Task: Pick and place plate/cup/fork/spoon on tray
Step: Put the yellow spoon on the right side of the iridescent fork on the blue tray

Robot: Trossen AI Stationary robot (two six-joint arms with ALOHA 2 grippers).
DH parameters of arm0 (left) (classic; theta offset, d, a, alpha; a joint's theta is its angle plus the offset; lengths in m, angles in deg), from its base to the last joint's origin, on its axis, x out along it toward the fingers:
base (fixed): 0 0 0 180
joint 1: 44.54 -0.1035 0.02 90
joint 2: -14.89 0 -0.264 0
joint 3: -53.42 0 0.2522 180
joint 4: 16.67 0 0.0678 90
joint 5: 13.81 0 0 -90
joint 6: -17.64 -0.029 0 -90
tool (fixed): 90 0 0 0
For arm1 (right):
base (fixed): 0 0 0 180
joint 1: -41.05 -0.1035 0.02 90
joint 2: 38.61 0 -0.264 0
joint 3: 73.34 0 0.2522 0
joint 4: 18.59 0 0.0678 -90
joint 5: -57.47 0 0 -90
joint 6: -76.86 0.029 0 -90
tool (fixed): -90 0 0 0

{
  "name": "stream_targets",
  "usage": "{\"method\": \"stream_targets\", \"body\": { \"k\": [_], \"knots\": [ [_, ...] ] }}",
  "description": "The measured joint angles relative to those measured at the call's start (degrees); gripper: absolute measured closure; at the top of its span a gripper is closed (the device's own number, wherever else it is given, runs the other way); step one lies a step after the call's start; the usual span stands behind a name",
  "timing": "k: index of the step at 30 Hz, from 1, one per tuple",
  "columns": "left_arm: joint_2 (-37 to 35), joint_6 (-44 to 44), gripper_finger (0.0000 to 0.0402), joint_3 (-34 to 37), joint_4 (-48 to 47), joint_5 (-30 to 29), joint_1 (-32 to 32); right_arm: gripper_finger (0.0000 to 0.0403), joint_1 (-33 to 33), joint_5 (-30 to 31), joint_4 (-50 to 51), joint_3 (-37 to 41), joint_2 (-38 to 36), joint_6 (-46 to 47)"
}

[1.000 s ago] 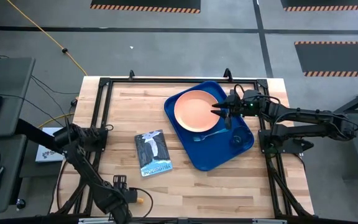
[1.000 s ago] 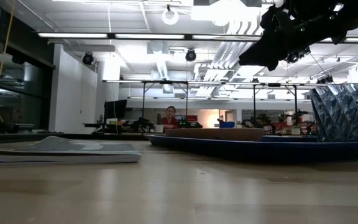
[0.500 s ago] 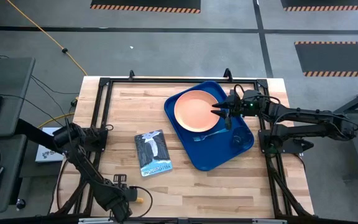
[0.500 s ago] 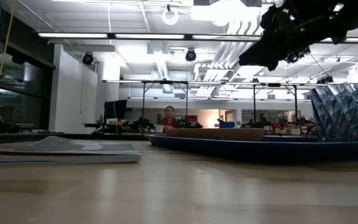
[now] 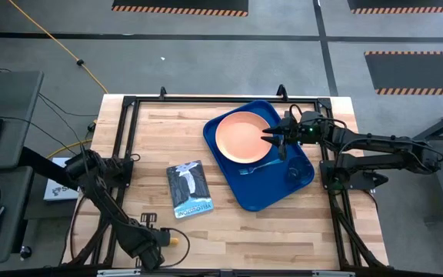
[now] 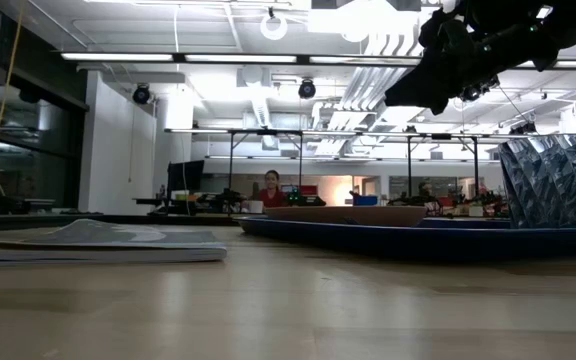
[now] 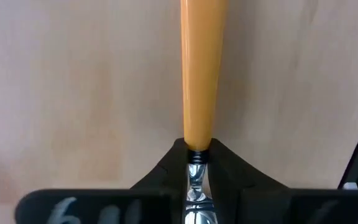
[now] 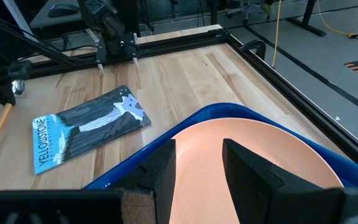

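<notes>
Orange-handled, the spoon (image 7: 199, 93) sits pinched at its metal neck by the left gripper (image 7: 194, 165) near the desk's front-left corner, so it may pivot or slip when moved, while the right gripper (image 5: 270, 138), part-spread, hovers over the plate (image 5: 241, 137).

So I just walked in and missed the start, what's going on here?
The robot is loading tableware onto the blue tray. The plate, fork and cup are already on it. The left gripper, at the table's near left edge, has its jaws shut on the spoon, which is held above the wood. The right gripper waits over the plate's rim, holding nothing.

Plate (image 8: 253, 155) in tray (image 8: 225, 112); booklet (image 8: 86, 127) on table (image 8: 185, 74).
</notes>
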Motion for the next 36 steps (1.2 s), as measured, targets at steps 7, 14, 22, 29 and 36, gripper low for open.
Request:
{"method": "stream_targets", "body": {
  "k": [7,14,22,29,36],
  "knots": [
    [-7.0,-0.6,0.0365,-2.2,-4.8,-4.0,-2.6,0.0281,0.0,-0.5,0.2,0.0,0.0,0.3],
    [-15.8,-2.5,0.0369,-4.5,-10.1,-15.1,-7.6,0.0281,-0.2,-7.4,0.8,0.0,0.0,5.0],
    [-21.1,-16.2,0.0369,-4.7,-10.9,-28.6,-19.5,0.0279,-9.2,-7.7,-11.8,0.0,4.5,13.5],
    [-22.0,-25.1,0.0369,-4.7,-7.0,-37.0,-33.3,0.0225,-14.8,2.4,-16.9,-3.2,9.8,15.8],
    [-21.9,-36.1,0.0369,-4.7,12.0,-42.5,-41.2,0.0153,-17.8,16.6,-31.7,-4.2,18.7,19.5]
  ]
}}
